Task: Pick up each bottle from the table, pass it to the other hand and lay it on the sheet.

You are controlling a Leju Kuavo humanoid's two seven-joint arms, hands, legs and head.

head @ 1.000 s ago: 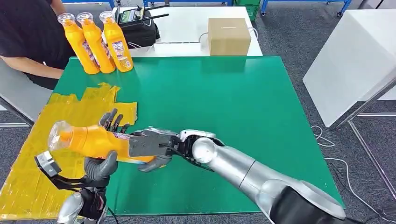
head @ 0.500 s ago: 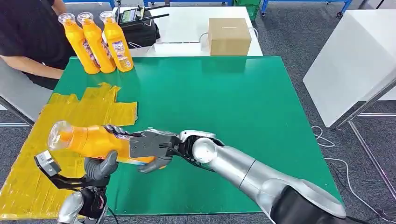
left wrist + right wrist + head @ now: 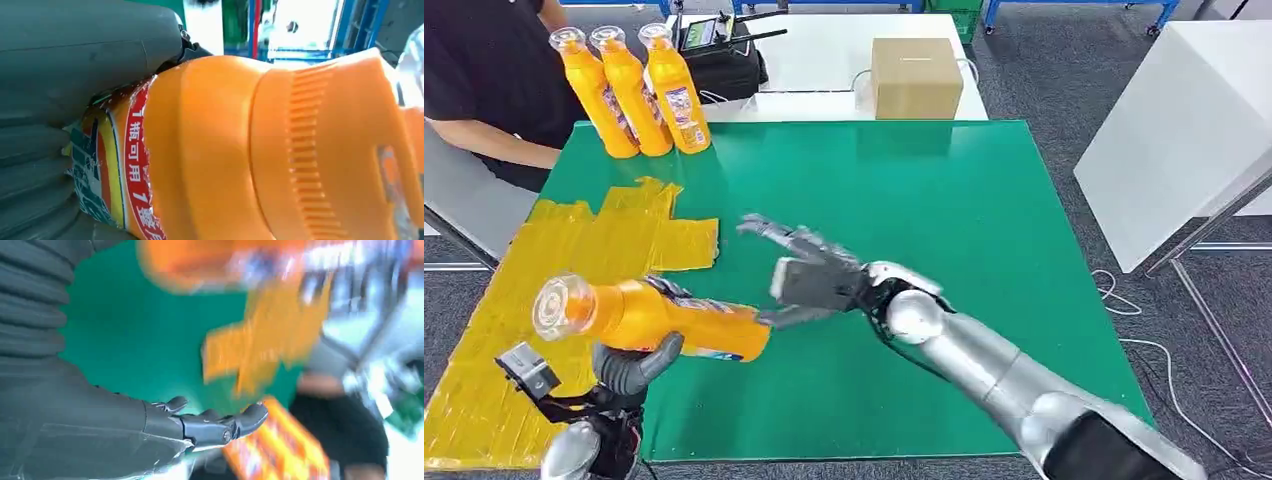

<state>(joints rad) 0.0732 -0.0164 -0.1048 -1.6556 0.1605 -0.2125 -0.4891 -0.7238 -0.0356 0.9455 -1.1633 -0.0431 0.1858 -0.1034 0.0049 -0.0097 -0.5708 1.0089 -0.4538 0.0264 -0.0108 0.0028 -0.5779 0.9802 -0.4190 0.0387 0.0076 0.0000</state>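
Note:
My left hand (image 3: 632, 365) grips an orange bottle (image 3: 652, 317) held on its side above the near left of the green table (image 3: 924, 220), its clear cap pointing left. Up close, the bottle (image 3: 260, 150) has an orange body and a red-and-yellow label, and my left hand's grey fingers (image 3: 75, 60) wrap around it. My right hand (image 3: 809, 272) is open just right of the bottle's base, fingers spread, holding nothing; its fingers (image 3: 215, 426) hang over the green table. The yellow sheet (image 3: 554, 290) covers the table's left side. Three more orange bottles (image 3: 634, 90) stand upright at the far left corner.
A person in a black shirt (image 3: 479, 80) stands at the table's far left, beside the standing bottles. A cardboard box (image 3: 914, 75) and a black device (image 3: 719, 50) sit on the white table behind. A white panel (image 3: 1174, 130) stands to the right.
My right hand has let go of the bottle, opened and pulled back to the right. My left hand's fingers closed around the bottle, which it now holds alone, slightly lower.

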